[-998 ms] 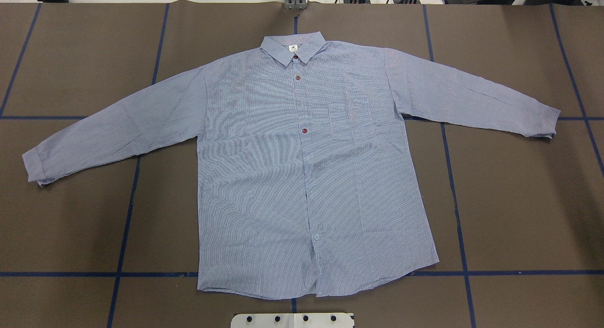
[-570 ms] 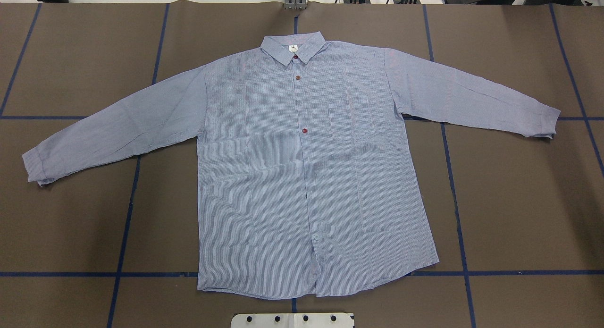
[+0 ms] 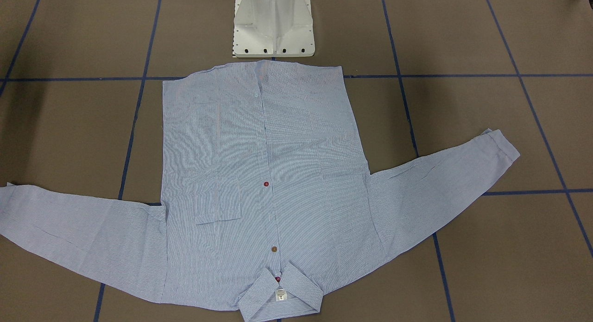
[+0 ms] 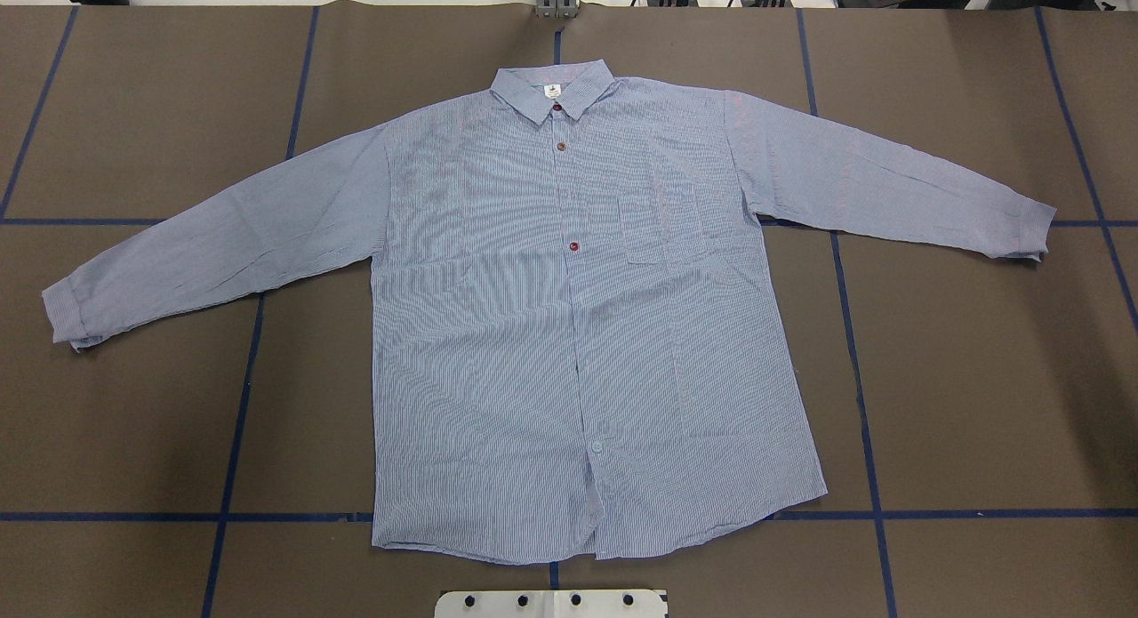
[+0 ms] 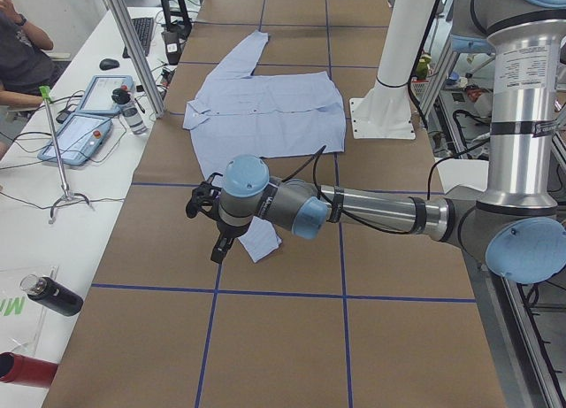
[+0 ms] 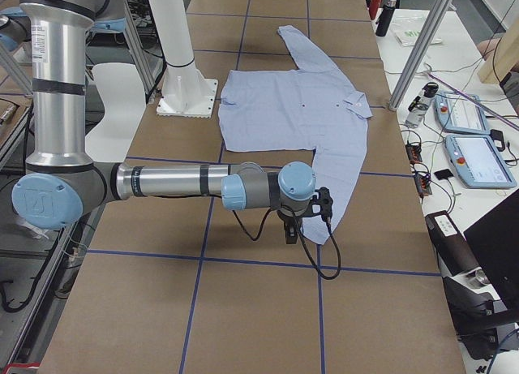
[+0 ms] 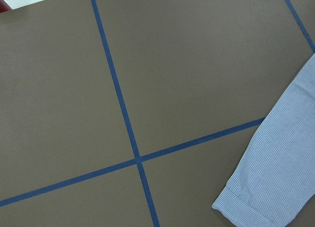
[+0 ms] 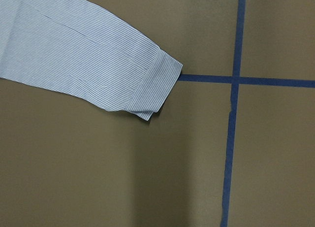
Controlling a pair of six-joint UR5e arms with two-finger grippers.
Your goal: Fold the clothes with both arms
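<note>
The light blue striped shirt [image 4: 569, 333] lies flat and face up on the brown table, collar at the far side, both sleeves spread out; it also shows in the front view [image 3: 259, 173]. My left gripper [image 5: 212, 227] hovers over the left sleeve's cuff [image 7: 268, 190]. My right gripper [image 6: 304, 220] hovers over the right sleeve's cuff [image 8: 152, 84]. Both grippers show only in the side views, and both are open. Neither wrist view shows any fingers.
The white pedestal base [image 3: 274, 25] stands just in front of the shirt's hem. Blue tape lines [image 4: 236, 422] cross the table. Teach pendants [image 5: 84, 125], a black bottle [image 5: 53, 295] and a seated person sit along the far side beyond the table.
</note>
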